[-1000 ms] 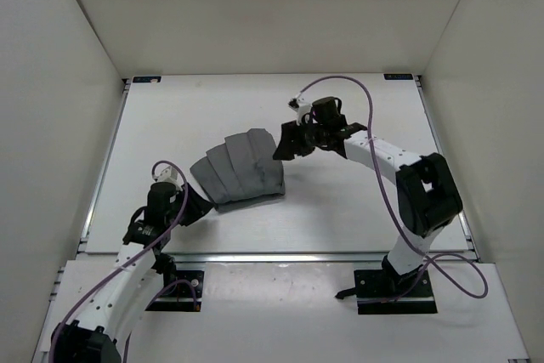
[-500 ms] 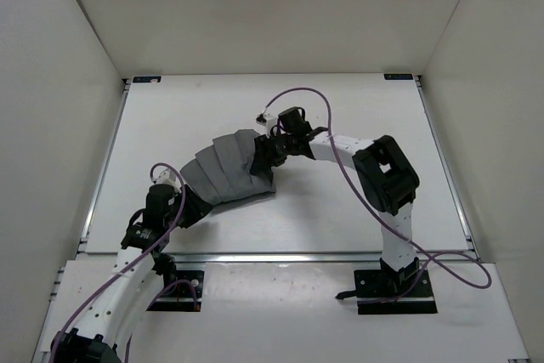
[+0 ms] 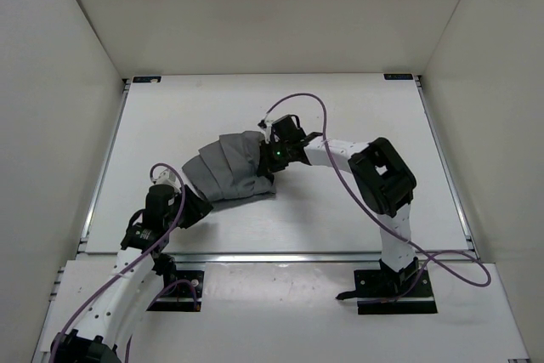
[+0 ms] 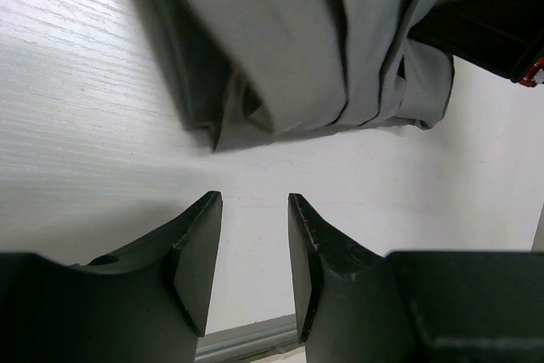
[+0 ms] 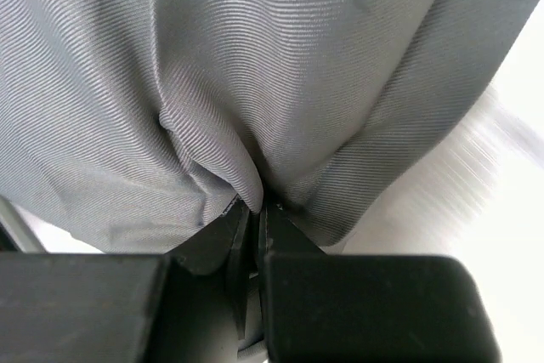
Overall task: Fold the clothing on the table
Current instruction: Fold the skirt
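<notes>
The clothing [image 3: 225, 169], a dark grey pleated garment, lies bunched on the white table [image 3: 340, 210] near the middle. My right gripper [image 3: 270, 157] is at its right edge, shut on a pinched fold of the clothing [image 5: 255, 108], which fills the right wrist view above the closed fingertips [image 5: 257, 207]. My left gripper [image 3: 200, 207] hovers low over the table just below and left of the garment, open with nothing between its fingers [image 4: 253, 210]; the clothing [image 4: 306, 48] lies a short way ahead of it, apart from the tips.
White walls enclose the table on three sides. A metal rail [image 3: 280, 254] runs along the near edge, with both arm bases on its near side. Purple cables loop over each arm. The right arm's black wrist [image 4: 497, 27] shows at the left wrist view's upper right.
My right gripper came down onto the clothing's right edge and closed on a fold, bunching the garment slightly leftward. The left arm stayed put.
</notes>
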Controlling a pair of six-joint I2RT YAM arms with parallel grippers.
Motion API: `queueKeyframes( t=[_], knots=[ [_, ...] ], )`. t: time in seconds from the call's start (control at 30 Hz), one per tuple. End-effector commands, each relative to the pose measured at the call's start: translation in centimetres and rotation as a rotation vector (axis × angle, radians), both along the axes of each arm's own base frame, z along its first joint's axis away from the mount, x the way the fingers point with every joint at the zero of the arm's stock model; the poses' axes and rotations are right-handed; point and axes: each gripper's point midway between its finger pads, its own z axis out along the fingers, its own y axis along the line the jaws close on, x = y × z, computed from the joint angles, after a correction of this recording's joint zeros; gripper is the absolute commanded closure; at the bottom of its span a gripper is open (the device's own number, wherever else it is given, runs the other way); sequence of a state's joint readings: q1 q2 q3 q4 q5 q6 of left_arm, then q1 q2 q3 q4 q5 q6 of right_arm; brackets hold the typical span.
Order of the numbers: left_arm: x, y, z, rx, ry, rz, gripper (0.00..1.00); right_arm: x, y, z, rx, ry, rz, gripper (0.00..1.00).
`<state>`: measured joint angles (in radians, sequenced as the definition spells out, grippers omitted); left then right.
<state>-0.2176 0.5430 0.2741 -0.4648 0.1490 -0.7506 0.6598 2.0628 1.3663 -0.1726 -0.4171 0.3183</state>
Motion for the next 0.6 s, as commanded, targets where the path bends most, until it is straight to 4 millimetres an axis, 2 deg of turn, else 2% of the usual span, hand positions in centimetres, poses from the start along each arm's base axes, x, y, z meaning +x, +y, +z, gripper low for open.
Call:
queueKeyframes(
  t=[0.0, 0.03, 0.17, 0.27, 0.37, 0.4, 0.43, 0.5, 0.53, 0.57],
  knots=[
    [0.8, 0.2, 1.7, 0.009, -0.053, 0.003, 0.53, 1.7, -6.8, -2.8, -0.183, 0.007, -0.257, 1.00],
    [0.7, 0.2, 1.5, 0.013, -0.045, 0.007, 0.52, 1.5, -8.4, -3.5, -0.195, 0.036, -0.296, 1.00],
    [0.7, 0.2, 1.3, 0.016, -0.043, 0.002, 0.52, 1.7, -11.3, -2.4, -0.127, 0.022, -0.371, 1.00],
    [0.9, 0.2, 1.3, 0.015, -0.043, 0.000, 0.51, 1.2, -11.7, -2.2, -0.110, 0.049, -0.335, 1.00],
    [0.9, -0.2, 1.5, 0.013, -0.044, -0.021, 0.47, 0.6, -10.8, -2.2, -0.066, 0.090, -0.266, 1.00],
    [1.0, -0.4, 1.9, 0.012, -0.054, -0.038, 0.44, 0.7, -10.4, -1.7, -0.052, 0.090, -0.252, 0.95],
    [1.1, -0.5, 2.3, 0.011, -0.059, -0.047, 0.35, 0.5, -10.0, -1.3, -0.038, 0.098, -0.236, 0.90],
    [0.9, -1.0, 2.3, 0.018, -0.051, -0.105, 0.13, 1.0, -9.3, 1.3, -0.011, 0.035, -0.200, 0.65],
    [0.9, -1.2, 2.9, 0.020, -0.052, -0.129, 0.01, 1.0, -9.2, 3.2, 0.010, 0.001, -0.182, 0.53],
    [0.9, -1.2, 3.1, 0.020, -0.052, -0.146, 0.02, 1.6, -9.1, 6.0, 0.045, -0.059, -0.180, 0.44]
  ],
)
